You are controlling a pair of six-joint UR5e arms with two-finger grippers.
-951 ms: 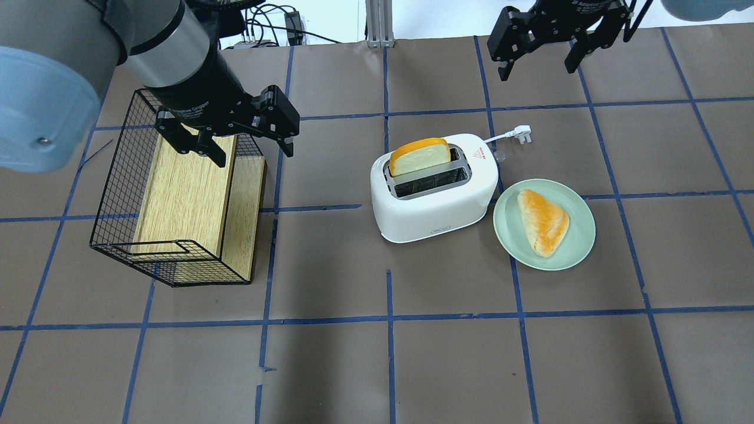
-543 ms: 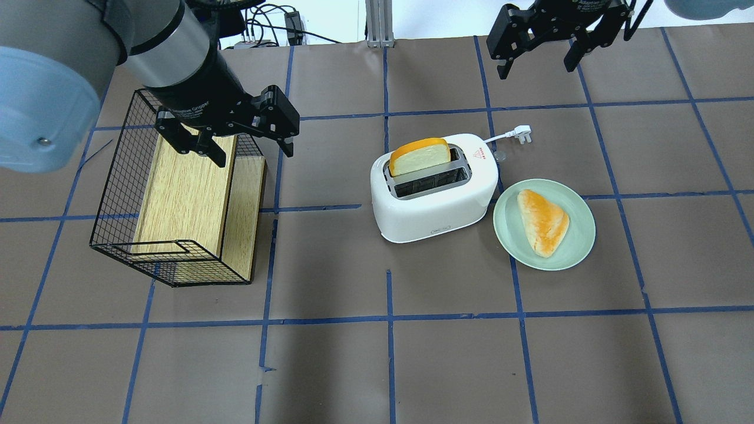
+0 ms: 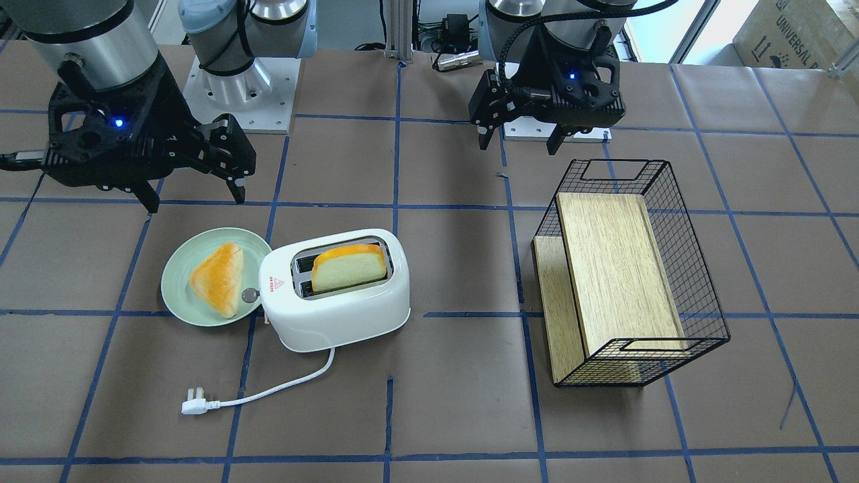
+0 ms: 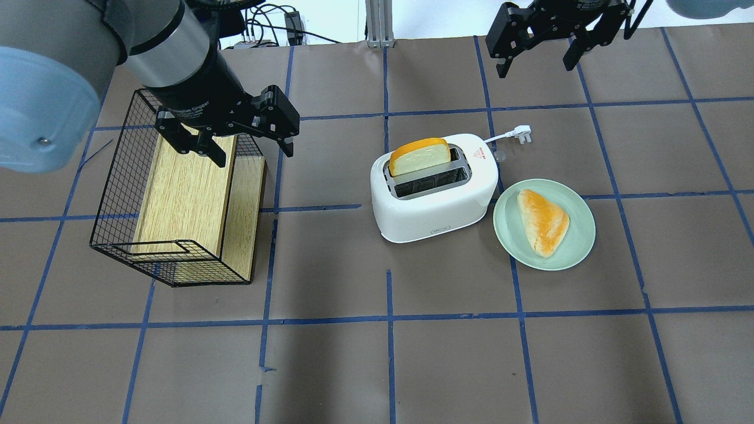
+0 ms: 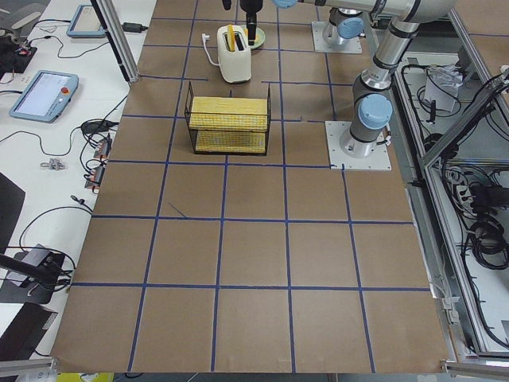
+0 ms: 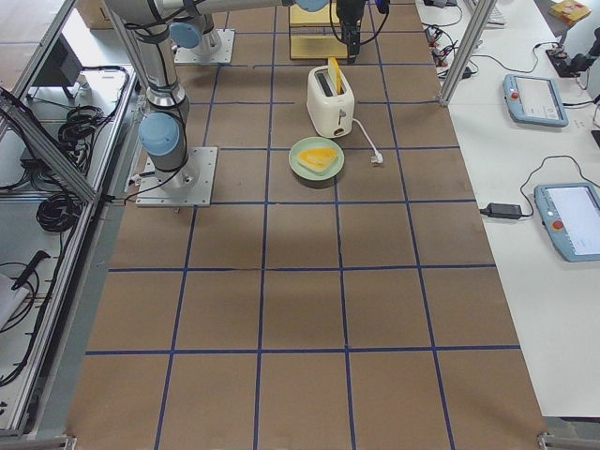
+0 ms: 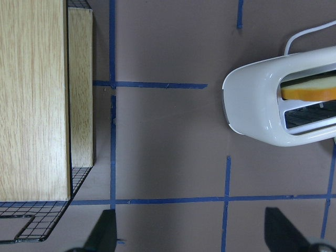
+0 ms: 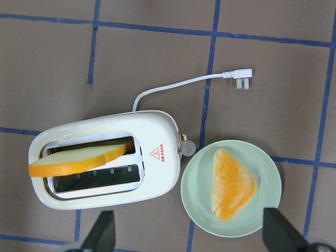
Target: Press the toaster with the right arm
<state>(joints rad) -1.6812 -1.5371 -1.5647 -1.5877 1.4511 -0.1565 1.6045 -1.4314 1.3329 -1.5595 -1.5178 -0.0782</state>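
Observation:
The white two-slot toaster [image 4: 434, 194] stands mid-table with a slice of bread [image 4: 419, 156] upright in its far slot. It also shows in the front view [image 3: 335, 308] and the right wrist view [image 8: 105, 131]. Its grey knob [image 8: 188, 148] faces the plate and its cord ends in a loose plug [image 4: 523, 134]. My right gripper [image 4: 536, 68] is open and empty. It hangs high beyond the toaster's knob end, apart from it, and shows in the front view [image 3: 194, 200]. My left gripper [image 4: 254, 156] is open and empty over the basket's corner.
A pale green plate [image 4: 583, 235] with a triangular pastry [image 4: 543, 221] touches the toaster's knob end. A black wire basket [image 4: 112, 194] holding a wooden board [image 4: 182, 194] lies on its side to the toaster's left.
My right gripper has drifted slightly toward the top of the overhead view. The left arm, toaster and plate have not moved.

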